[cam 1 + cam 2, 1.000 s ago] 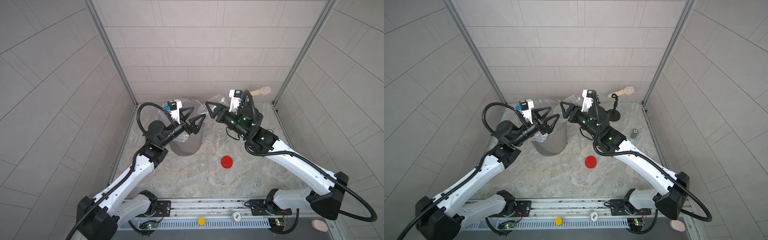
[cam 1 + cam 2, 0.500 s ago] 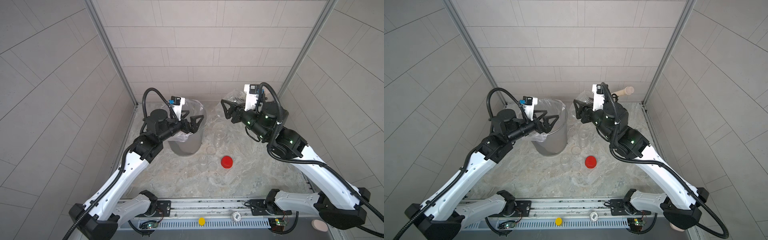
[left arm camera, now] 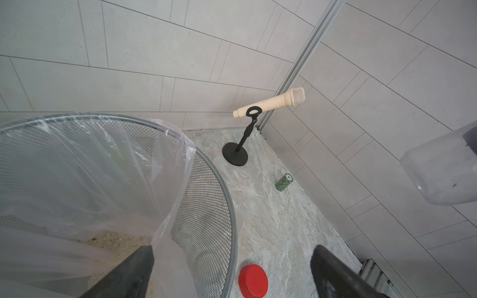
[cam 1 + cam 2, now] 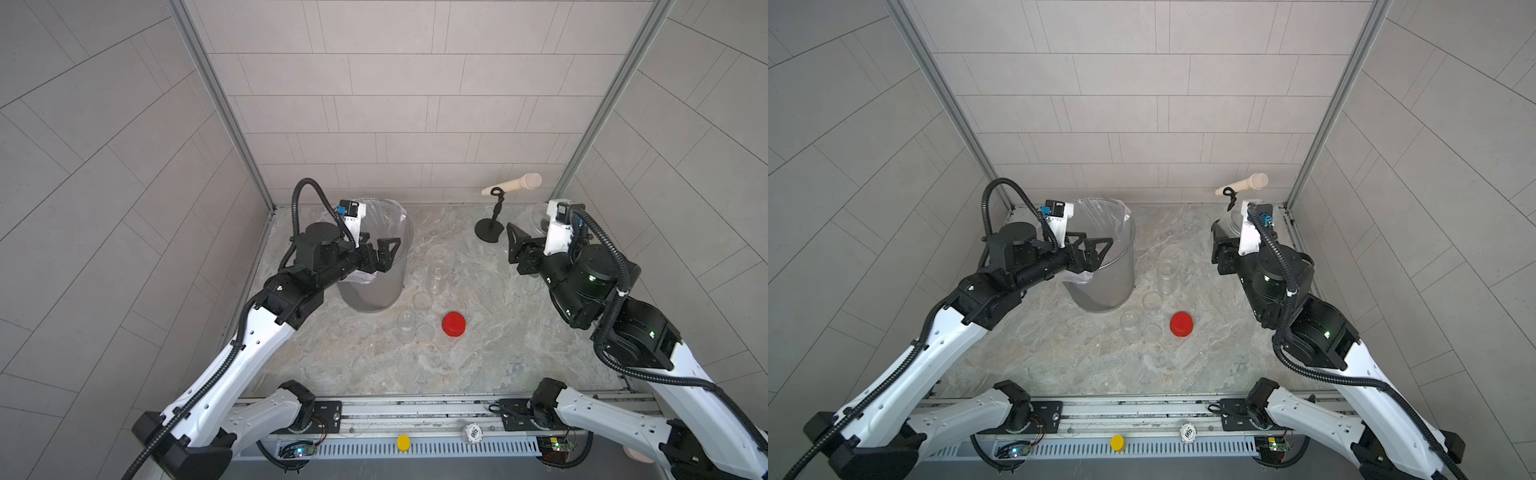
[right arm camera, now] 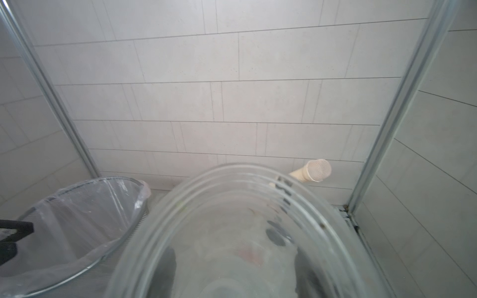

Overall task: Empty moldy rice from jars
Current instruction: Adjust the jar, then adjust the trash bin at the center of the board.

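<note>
**Right hand grips an emptied-looking jar; rice lies in the bin under the left hand**

- Right hand [image 5: 232, 278]: clamped across the wall of a clear jar [image 5: 227, 201], which is raised off the tabletop [image 4: 478, 365] with its mouth pointing up toward the wrist camera. There is a cloudy smear inside and no grain mass, so I judge it emptied.
- Handling of the clear jar: stiff, with a smooth wall that is probably slick, and light now. I can't tell glass from plastic, so treat it as breakable. The best hold is mid-wall, below the ridged neck.
- Left hand [image 3: 232, 248]: jaws wide apart and holding nothing. One finger is over the mouth of the wire-mesh bin [image 3: 219, 185], the other outside its rim.
- Below the left hand, inside the bin's plastic liner [image 3: 108, 165]: the moldy rice [image 3: 113, 240], pale beige loose grain on the bottom. It probably pours freely, though damp clumps may cling.
- Between the two hands, nearer the left:
  - taller jar [image 4: 437, 276] and shorter jar [image 4: 405, 326], both lidless, with no rice seen in them;
  - two clear lids [image 4: 422, 299];
  - a red lid [image 4: 454, 324].
- Just beside the right hand, toward the back wall: a cream microphone [image 4: 513, 185] on a black stand.
- Writing: none readable. The mark on the end of the green cylinder [image 3: 284, 182] and the round sticker [image 4: 471, 433] on the front rail are too small.
</note>
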Controlling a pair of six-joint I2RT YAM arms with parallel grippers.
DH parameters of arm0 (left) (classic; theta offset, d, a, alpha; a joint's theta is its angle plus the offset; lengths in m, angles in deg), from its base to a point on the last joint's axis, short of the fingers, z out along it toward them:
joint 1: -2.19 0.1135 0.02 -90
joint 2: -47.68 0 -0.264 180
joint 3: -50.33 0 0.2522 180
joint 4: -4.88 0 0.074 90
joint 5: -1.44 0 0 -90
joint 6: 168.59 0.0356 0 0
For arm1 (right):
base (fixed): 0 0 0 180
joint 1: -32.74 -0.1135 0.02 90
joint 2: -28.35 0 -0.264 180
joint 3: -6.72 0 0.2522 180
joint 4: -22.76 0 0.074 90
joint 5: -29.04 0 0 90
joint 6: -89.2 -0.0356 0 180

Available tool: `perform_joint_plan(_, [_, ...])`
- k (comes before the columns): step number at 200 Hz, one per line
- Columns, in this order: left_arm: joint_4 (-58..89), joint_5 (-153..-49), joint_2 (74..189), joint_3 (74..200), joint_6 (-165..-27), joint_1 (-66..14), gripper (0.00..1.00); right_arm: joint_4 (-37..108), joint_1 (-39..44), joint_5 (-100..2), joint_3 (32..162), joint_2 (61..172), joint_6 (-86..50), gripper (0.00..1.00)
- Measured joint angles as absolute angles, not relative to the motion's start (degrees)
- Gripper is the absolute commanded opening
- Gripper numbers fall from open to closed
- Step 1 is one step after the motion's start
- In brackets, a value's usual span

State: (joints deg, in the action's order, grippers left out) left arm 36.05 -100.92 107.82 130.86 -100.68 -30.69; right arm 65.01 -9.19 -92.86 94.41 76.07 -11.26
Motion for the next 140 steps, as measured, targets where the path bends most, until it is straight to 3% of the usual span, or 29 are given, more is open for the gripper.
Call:
perform_joint_plan(70, [34.24,-90.86,108.04,125.52,-101.00,-44.27,1.00,66.98,-8.84,-101.32,73.19,69.08,-12.12,0.43])
perform_joint_plan(140, [33.34,-87.10,108.55,122.75,-100.59,-48.22,1.00,66.56,-8.84,-100.29,65.50,64.18,-20.05,0.44])
